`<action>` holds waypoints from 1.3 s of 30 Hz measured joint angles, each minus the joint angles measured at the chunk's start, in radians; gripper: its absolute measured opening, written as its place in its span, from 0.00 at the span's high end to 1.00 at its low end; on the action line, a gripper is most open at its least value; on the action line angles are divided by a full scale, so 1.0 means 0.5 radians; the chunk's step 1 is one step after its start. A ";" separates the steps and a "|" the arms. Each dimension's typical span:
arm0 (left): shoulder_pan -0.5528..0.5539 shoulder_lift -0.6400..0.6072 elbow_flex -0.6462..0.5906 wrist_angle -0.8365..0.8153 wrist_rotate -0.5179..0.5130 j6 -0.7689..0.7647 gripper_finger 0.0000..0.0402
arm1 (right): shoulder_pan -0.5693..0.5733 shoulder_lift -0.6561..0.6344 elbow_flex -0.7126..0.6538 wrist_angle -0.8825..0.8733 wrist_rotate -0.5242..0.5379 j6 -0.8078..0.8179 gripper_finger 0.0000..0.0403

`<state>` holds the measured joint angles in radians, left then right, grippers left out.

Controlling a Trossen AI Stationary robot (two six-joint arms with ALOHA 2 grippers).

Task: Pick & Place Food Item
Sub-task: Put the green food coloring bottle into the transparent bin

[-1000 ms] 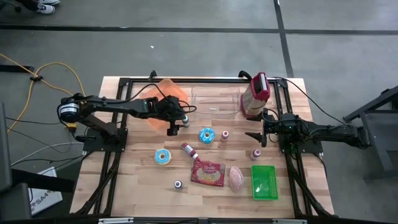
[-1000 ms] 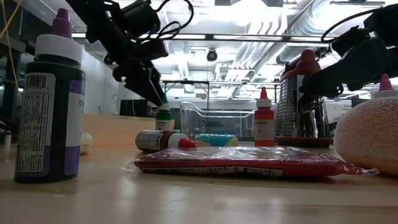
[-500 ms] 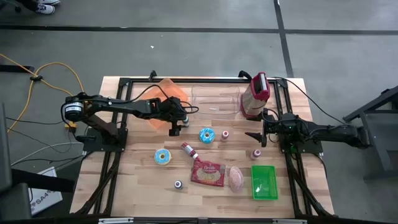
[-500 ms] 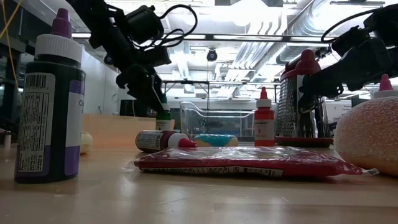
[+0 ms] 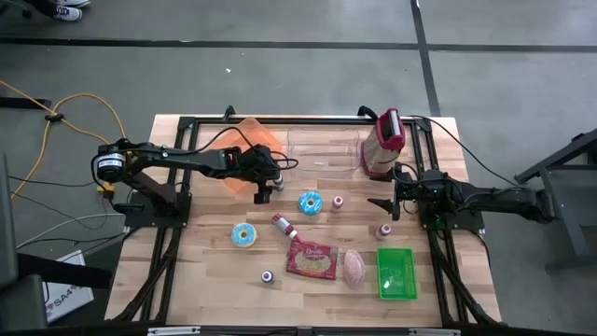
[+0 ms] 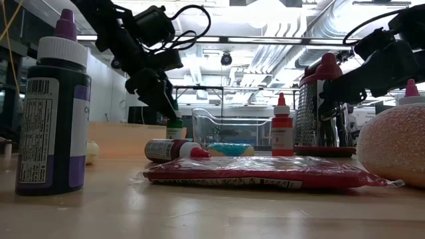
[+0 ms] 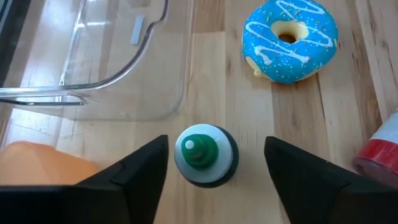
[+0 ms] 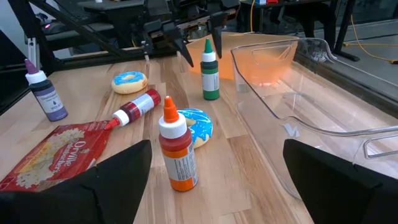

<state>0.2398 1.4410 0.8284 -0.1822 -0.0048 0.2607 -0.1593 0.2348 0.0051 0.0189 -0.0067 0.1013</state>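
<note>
Since a second ago your left arm has slid a little toward frame right and dropped, so the left end effector (image 5: 270, 183) now hangs over the green-capped bottle (image 5: 277, 181) in the upper middle of the high view. Its fingers (image 7: 140, 168) straddle the bottle's cap (image 7: 200, 149) with clear gaps on both sides, so it is released and grasping nothing.

Going left to right in the high view: the orange sheet (image 5: 250, 140) lies at the tabletop's (image 5: 216, 280) upper left, under the arm. Below it sits one blue donut (image 5: 244, 235), and the purple-capped bottle (image 5: 267, 276) stands lower down. The red-capped bottle (image 5: 283, 225) lies on its side at centre, beside the popcorn bag (image 5: 312, 260). Just above, the second blue donut (image 5: 311, 203) rests close to the green-capped bottle but apart from it. The clear tub (image 5: 322, 152) stands at upper centre. The orange bottle (image 8: 175, 152) stands just right of that donut. The pink loaf (image 5: 354, 268) and green tray (image 5: 395, 273) lie at lower right, the grater (image 5: 382, 144) at upper right.

Your right end effector (image 5: 385, 206) waits at mid right, released, fingers wide, off the tabletop.
</note>
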 joint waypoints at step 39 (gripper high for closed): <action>0.102 -0.155 -0.003 -0.009 0.020 -0.149 0.71 | 0.000 -0.001 0.000 0.000 0.000 0.000 0.12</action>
<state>0.2908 1.3633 0.8271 -0.1868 0.0051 0.1864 -0.1593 0.2344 0.0053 0.0187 -0.0067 0.1013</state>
